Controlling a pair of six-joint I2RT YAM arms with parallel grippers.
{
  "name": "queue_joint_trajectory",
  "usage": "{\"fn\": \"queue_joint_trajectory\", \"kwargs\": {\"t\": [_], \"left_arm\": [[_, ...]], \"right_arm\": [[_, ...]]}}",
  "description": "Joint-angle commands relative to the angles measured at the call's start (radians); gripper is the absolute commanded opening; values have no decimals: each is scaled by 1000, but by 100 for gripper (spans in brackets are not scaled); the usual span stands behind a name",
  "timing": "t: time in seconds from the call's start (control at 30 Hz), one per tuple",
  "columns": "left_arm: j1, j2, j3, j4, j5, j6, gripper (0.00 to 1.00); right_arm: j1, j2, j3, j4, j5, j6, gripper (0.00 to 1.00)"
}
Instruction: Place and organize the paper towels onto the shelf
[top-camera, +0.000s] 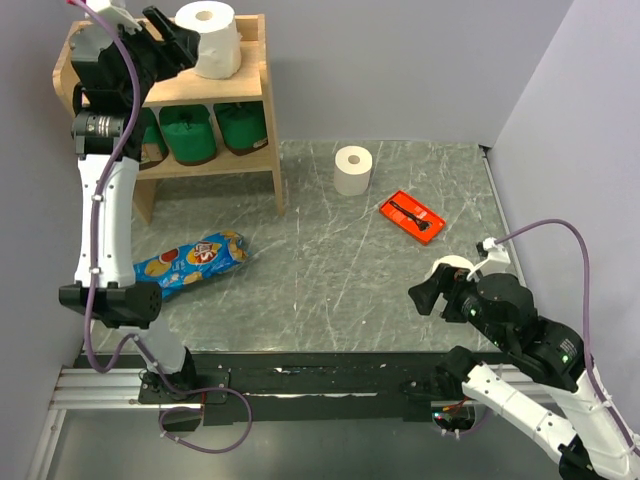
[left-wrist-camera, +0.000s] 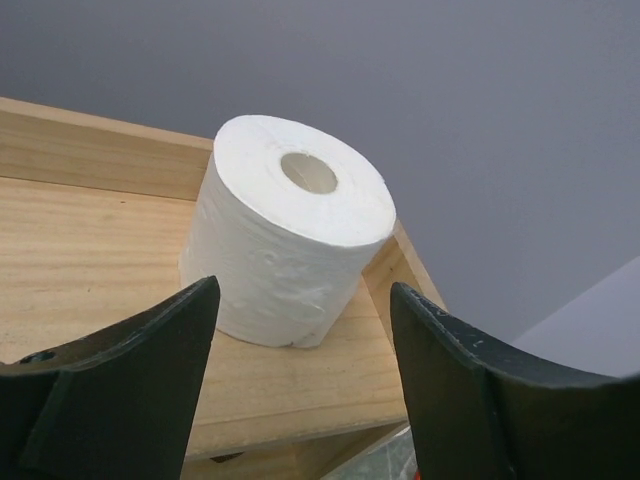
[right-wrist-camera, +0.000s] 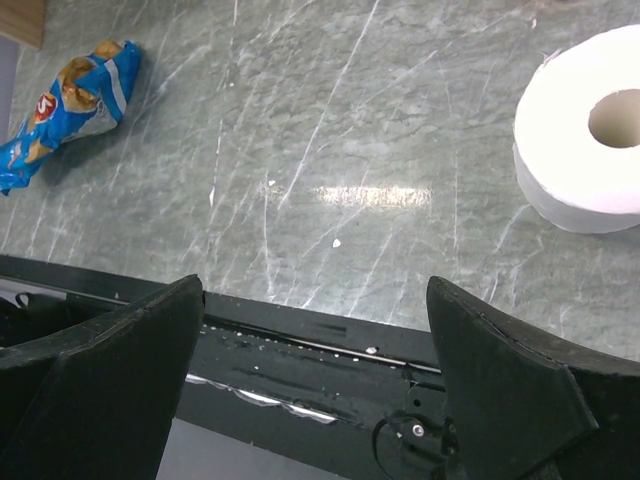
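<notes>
The wooden shelf (top-camera: 256, 88) stands at the back left. One white paper towel roll (top-camera: 208, 38) stands upright on its top board, at the right end near the rim. My left gripper (top-camera: 178, 47) is open and empty, just left of that roll; in the left wrist view the roll (left-wrist-camera: 288, 230) stands a little beyond my gripper (left-wrist-camera: 302, 340) on the board (left-wrist-camera: 90, 250). Green-wrapped rolls (top-camera: 188, 133) fill the lower tier. A second white roll (top-camera: 353, 170) stands on the table. A third (right-wrist-camera: 585, 130) sits beside my open, empty right gripper (right-wrist-camera: 315, 330), partly hidden behind that arm in the top view (top-camera: 455, 266).
A blue snack bag (top-camera: 190, 260) lies on the table in front of the shelf and shows in the right wrist view (right-wrist-camera: 70, 95). An orange-red tray (top-camera: 412, 217) lies right of centre. A black rail (top-camera: 300, 380) runs along the near edge. Walls close the left, back and right.
</notes>
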Motion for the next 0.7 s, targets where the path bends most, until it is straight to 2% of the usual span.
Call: {"fn": "queue_joint_trajectory", "kwargs": {"t": [0.0, 0.1, 0.17, 0.23, 0.27, 0.3, 0.33, 0.43, 0.53, 0.6, 0.67], "left_arm": [[1, -142, -131, 60, 43, 10, 80], [1, -268, -329, 85, 69, 38, 84], [0, -366, -484, 86, 76, 56, 84], [0, -455, -620, 60, 89, 90, 88], [-2, -482, -661, 45, 103, 98, 91], [-2, -512, -705, 25, 112, 118, 99], [-7, -570, -798, 24, 117, 127, 97], [-13, -680, -987, 43, 116, 171, 96], [-16, -749, -1113, 28, 142, 196, 96], [-19, -782, -1173, 27, 174, 198, 96], [-39, -852, -1296, 80, 182, 188, 96]], "right_arm": [[3, 39, 15, 85, 28, 2, 99], [3, 70, 8, 107, 70, 25, 99], [3, 94, 20, 95, 143, 51, 99], [1, 147, 31, 52, 223, 77, 99], [1, 169, 41, 38, 251, 83, 99], [1, 217, 44, 1, 272, 93, 99], [0, 243, 50, -16, 292, 94, 99], [-6, 340, 58, -30, 320, 35, 99], [-34, 417, 60, -40, 375, 19, 99], [-71, 464, 70, -16, 340, -51, 99], [-155, 495, 84, 33, 277, -129, 99]]}}
